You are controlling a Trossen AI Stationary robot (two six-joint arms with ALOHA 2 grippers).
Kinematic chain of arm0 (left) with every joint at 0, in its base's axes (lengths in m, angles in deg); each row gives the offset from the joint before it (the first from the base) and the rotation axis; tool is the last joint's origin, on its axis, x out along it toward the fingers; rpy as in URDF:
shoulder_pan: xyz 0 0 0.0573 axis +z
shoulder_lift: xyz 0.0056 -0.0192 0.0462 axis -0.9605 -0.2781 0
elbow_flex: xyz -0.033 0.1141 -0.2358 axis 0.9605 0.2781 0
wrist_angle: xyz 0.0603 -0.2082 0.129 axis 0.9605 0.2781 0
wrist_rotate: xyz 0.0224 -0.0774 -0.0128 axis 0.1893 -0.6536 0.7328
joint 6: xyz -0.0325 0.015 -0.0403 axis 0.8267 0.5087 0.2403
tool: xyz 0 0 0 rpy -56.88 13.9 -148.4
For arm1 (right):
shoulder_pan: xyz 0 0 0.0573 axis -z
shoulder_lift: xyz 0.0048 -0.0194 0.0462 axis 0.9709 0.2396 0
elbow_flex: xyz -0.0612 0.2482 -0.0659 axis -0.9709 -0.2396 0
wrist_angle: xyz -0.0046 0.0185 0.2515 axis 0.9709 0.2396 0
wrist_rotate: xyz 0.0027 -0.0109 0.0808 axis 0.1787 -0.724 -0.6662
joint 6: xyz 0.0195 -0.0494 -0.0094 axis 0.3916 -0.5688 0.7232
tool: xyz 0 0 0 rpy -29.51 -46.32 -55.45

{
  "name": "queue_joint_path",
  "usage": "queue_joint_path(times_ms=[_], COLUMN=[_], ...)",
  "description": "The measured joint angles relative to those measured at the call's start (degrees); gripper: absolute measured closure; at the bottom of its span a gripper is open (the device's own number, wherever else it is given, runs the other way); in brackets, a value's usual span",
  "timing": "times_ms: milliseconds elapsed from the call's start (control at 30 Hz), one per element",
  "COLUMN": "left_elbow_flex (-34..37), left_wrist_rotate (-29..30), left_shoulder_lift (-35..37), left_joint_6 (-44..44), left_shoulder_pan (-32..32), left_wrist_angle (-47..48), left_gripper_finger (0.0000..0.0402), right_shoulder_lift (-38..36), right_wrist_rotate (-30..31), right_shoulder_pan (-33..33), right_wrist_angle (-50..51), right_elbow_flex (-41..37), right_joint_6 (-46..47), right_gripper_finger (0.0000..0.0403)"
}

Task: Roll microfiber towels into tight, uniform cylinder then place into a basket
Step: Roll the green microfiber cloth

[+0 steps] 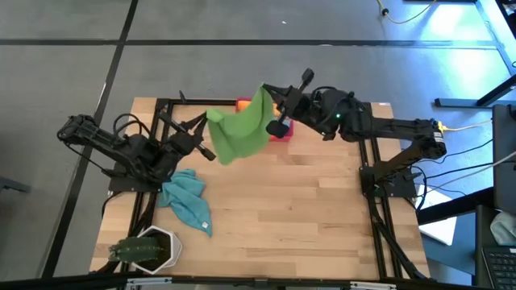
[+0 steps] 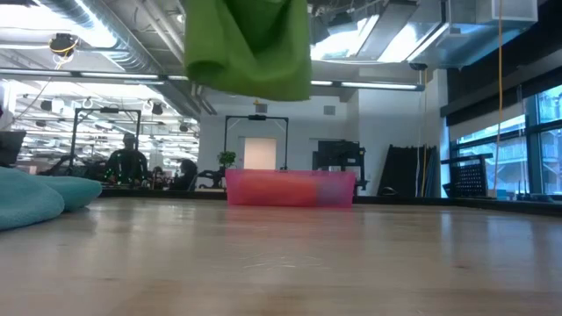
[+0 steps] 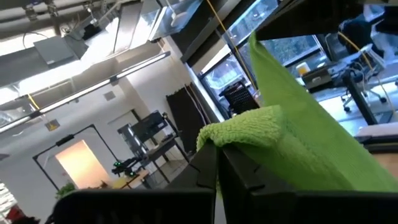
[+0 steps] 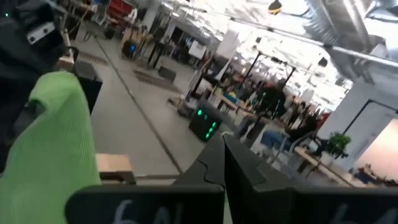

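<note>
Two arms meet over the far half of the bench, with the green towel stretched in the air between them. In the high view, the left claw pinches one bunched corner of the green towel, its fingers closed on the cloth. The right claw sits at the opposite top corner, fingers shut, apparently gripping that edge. The basket stands at the far bench edge, directly under the green towel and mostly covered by it. A teal towel lies crumpled on the bench nearer the front and to the left of the basket; beyond it, at the front left corner, stands a white plant pot.

In the low view, the green towel hangs well above the basket, not touching it. The teal towel rests on the bench to the left of the basket.

In the left wrist view, the closed fingers clamp a fold of the green towel.

In the right wrist view, the fingers are pressed together; the green towel hangs to one side.
</note>
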Motion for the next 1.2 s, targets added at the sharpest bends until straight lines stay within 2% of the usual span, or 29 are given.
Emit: queue_joint_path(times_ms=[233, 367, 433, 500, 667, 767, 933, 1067, 1200], left_elbow_flex=[0.0, 0.0, 0.0, 0.0, 0.0, 0.0, 0.0, 0.0, 0.0], left_wrist_rotate=[1.3, 0.9, -3.6, -10.7, -26.7, -36.2, -47.3, -53.1, -55.5], left_shoulder_lift=[0.1, 1.5, 2.7, 3.9, 6.5, 7.7, 9.4, 9.9, 9.9], left_joint_6=[1.6, 11.4, 21.0, 31.7, 51.1, 57.7, 65.2, 71.4, 76.3], left_shoulder_pan=[0.3, 1.5, 2.7, 4.9, 11.1, 12.5, 11.6, 9.3, 5.5], left_wrist_angle=[3.3, 15.1, 25.4, 35.6, 52.0, 57.3, 61.9, 64.7, 65.1], left_gripper_finger=[0.0401, 0.0401, 0.0401, 0.0401, 0.0401, 0.0401, 0.0401, 0.0402, 0.0401], right_shoulder_lift=[-4.0, -8.1, -10.6, -12.8, -18.4, -21.6, -25.8, -26.9, -26.7], right_wrist_rotate=[1.1, 5.1, 5.1, 5.1, 5.2, 4.9, 3.7, -2.4, -3.9], right_shoulder_pan=[-1.6, -2.8, -2.9, -2.9, -3.0, -4.6, -10.7, -16.1, -22.6], right_wrist_angle=[9.4, 15.5, 18.3, 20.0, 21.8, 22.2, 23.5, 26.5, 25.5], right_elbow_flex=[0.0, -0.6, -2.4, -5.2, -15.9, -22.1, -28.6, -29.1, -29.1], right_joint_6=[4.0, 7.2, 10.9, 14.1, 21.9, 27.1, 35.6, 45.4, 52.8], right_gripper_finger=[0.0402, 0.0402, 0.0402, 0.0402, 0.0402, 0.0402, 0.0402, 0.0402, 0.0402])
